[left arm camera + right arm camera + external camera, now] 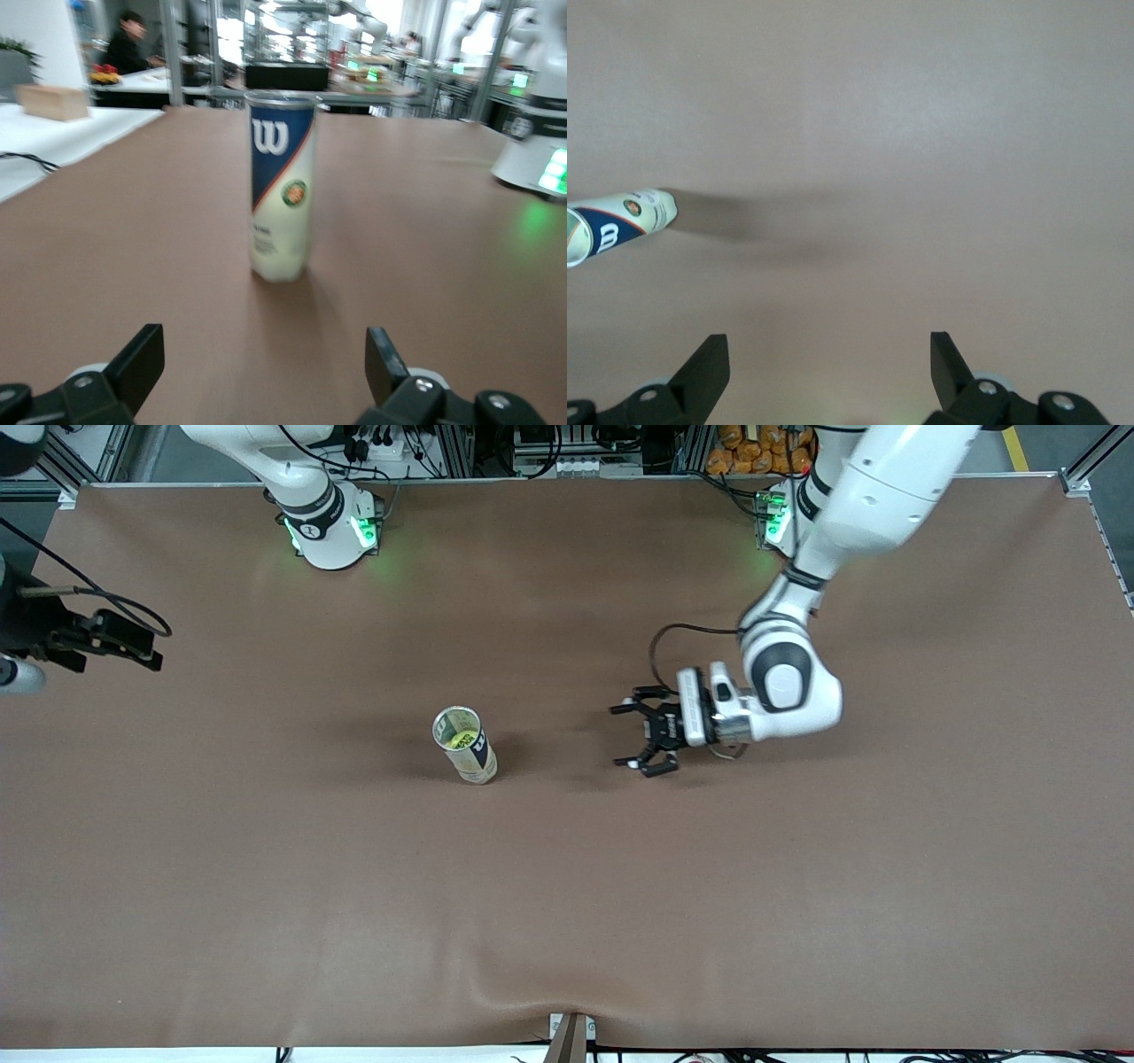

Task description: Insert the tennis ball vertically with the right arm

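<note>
Tennis ball (459, 739) seems to sit already inside the upright can (469, 755) mid-table, at about 4 o'clock in the front view from my right gripper (146, 646), open over its table end, while the open left gripper (623, 735), much nearer the can, is moving.

We are counting 1 tennis ball can (465, 746) standing upright on the table (567, 886). Inside it we are seeing 1 yellow-green tennis ball (459, 739) through the open top.

We are counting 2 white robot arms, with 2 bases glowing green along the table's edge. We are seeing 2 grippers: the left gripper (640, 731), with its 2 fingers spread apart, and the right gripper (106, 640), also with 2 fingers spread.

We are also spotting 1 person (130, 40) sitting at a desk in the left wrist view's background.
</note>
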Available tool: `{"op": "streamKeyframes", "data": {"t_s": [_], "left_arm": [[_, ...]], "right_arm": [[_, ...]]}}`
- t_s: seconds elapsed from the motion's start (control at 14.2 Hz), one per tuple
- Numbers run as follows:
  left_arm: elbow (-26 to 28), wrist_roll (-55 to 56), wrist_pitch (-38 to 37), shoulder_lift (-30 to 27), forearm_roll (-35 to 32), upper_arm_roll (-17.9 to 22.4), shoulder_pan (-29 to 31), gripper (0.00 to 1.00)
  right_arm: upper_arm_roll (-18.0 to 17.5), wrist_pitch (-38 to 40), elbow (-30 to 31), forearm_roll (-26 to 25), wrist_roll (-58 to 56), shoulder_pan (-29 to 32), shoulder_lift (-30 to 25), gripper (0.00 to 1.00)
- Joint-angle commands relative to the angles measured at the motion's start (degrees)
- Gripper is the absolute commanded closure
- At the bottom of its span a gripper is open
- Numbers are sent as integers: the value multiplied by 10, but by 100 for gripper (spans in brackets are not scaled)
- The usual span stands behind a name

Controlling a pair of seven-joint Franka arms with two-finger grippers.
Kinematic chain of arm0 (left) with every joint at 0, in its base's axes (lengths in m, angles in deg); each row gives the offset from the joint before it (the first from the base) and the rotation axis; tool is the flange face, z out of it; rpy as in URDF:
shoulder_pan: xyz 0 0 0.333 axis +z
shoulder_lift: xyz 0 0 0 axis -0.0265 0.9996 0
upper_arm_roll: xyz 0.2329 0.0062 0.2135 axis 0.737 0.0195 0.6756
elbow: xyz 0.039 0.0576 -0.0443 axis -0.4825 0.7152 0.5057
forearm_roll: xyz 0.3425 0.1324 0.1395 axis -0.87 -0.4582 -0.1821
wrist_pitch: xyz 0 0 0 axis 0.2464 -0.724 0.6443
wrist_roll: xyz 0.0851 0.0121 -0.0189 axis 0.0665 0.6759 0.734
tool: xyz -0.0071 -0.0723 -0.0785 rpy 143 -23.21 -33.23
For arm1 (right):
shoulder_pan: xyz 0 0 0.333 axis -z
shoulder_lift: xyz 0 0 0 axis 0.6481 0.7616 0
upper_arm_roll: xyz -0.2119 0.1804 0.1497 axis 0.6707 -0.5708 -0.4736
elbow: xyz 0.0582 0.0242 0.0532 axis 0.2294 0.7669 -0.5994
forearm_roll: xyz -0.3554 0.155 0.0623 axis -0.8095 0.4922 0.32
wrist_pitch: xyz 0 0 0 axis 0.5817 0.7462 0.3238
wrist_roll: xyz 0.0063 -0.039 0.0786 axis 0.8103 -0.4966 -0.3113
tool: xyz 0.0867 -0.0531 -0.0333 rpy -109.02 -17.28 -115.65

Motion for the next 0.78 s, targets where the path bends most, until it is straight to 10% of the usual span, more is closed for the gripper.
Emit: {"op": "streamKeyframes", "data": {"t_s": [0.0,0.7], "left_arm": [[4,48,-75,-16,-119,-7,81,0],[-142,325,-209,-34,-577,-1,239,0]], "right_arm": [[-13,20,-15,-13,-21,18,-5,0],[-15,15,-16,-3,33,28,-11,0]]}}
